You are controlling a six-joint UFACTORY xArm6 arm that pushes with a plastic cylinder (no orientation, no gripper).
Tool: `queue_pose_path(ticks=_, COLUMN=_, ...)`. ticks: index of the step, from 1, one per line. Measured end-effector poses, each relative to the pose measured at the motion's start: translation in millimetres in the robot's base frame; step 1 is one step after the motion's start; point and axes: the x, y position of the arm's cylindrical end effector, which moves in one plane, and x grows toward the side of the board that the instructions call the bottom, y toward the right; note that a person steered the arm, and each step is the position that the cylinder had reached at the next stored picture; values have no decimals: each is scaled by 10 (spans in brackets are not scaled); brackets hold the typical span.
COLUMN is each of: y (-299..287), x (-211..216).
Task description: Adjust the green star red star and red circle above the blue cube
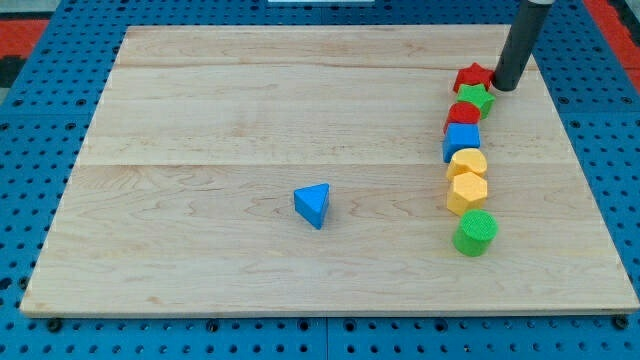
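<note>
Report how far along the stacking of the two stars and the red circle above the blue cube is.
Looks done: red circle, green star and red star already sit in a tight line just above the blue cube. In hand: my tip is beside the stars, on their right. Left: maybe small nudges only.

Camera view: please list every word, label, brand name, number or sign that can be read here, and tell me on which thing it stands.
None: no text, number or sign can be read.
The wooden board is bare wood.
The red star, green star, red circle and blue cube have plain faces.
My tip, just right of the two stars, carries no marking.
</note>
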Motion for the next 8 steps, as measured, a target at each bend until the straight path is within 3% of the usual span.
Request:
queue_pose_path(ticks=2, y=-165, x=-37)
queue_pose_path(ticks=4, y=-38, x=349)
queue_pose_path(ticks=5, y=-412, x=302)
queue_pose_path(ticks=6, y=-406, x=295)
queue_pose_path(ticks=7, y=-20, x=165)
queue_pose_path(ticks=8, y=-32, x=-161)
